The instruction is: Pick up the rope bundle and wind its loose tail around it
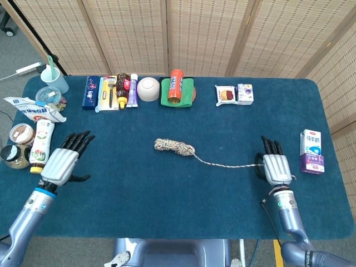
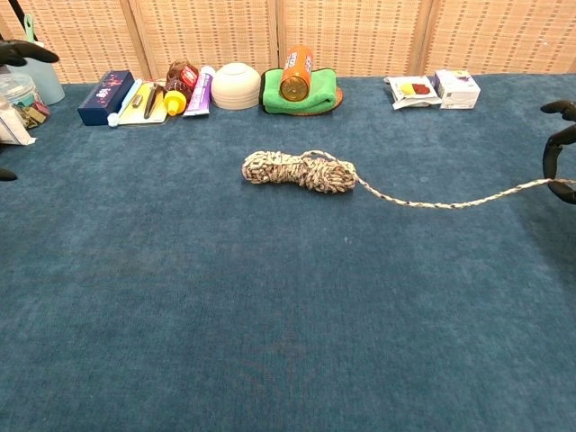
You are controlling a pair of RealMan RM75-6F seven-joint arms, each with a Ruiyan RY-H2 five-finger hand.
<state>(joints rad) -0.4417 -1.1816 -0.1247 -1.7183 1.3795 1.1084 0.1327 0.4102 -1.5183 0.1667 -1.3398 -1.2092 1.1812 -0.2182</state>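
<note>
The rope bundle [image 1: 174, 147] lies mid-table, a mottled beige coil, also seen in the chest view as the rope bundle [image 2: 299, 170]. Its loose tail [image 1: 228, 164] runs right across the cloth to my right hand [image 1: 275, 168]. That hand pinches the tail near its end. In the chest view the tail [image 2: 450, 202] rises off the table toward the right hand [image 2: 562, 153] at the frame edge. My left hand [image 1: 62, 162] hovers over the left side of the table, fingers spread and holding nothing, well apart from the bundle. Only its dark fingertips [image 2: 25, 52] show in the chest view.
Along the back edge stand a blue box [image 1: 91, 92], bottles and tubes [image 1: 123, 89], a white bowl [image 1: 148, 89], an orange can on a green cloth [image 1: 177, 89] and snack boxes [image 1: 235, 94]. Jars and packets [image 1: 30, 130] crowd the left edge. A milk carton [image 1: 312, 151] lies right.
</note>
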